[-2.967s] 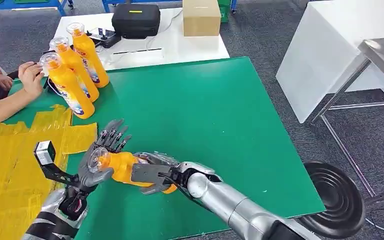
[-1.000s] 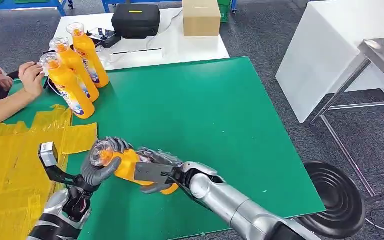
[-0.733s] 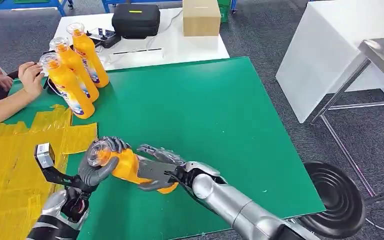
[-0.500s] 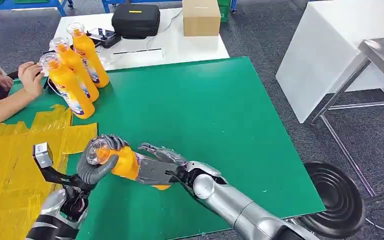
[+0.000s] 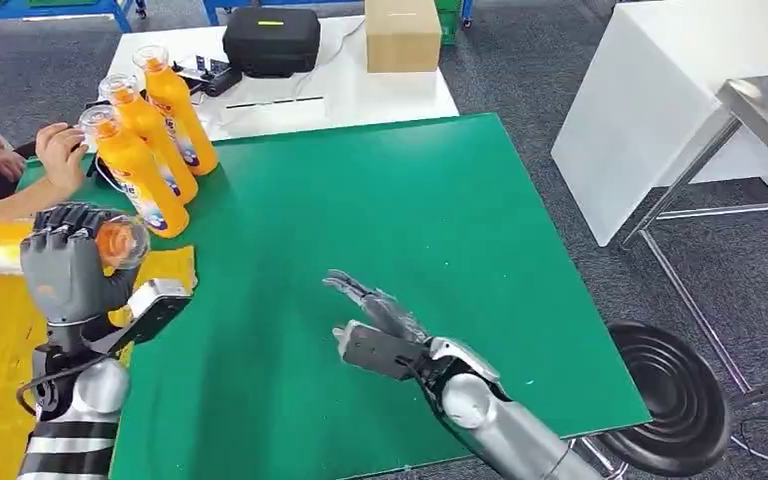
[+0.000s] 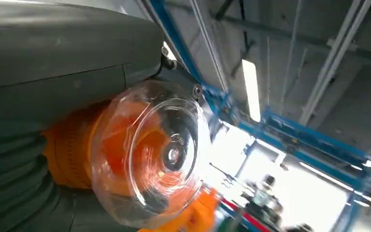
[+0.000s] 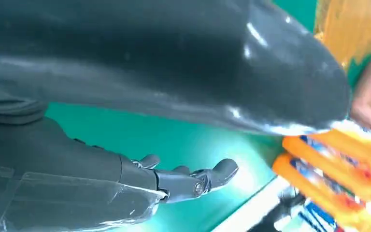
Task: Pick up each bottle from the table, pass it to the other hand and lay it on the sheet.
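Orange bottle (image 5: 0,246): held lying flat above the yellow sheet (image 5: 0,350), just left of the three standing bottles (image 5: 150,140).
Left hand (image 5: 65,265): wrapped around the neck below the clear cap (image 6: 149,154).
Right hand (image 5: 375,325): holding nothing, fingers spread over the green table (image 5: 380,200), well right of the sheet.
Handling: rigid, smooth plastic, probably slippery; if full, a neck hold leaves the body heavy. Mid-body grasp is safer.

Orange bottle (image 5: 0,247) with clear cap, yellow sheet (image 5: 0,350), green table (image 5: 380,220).
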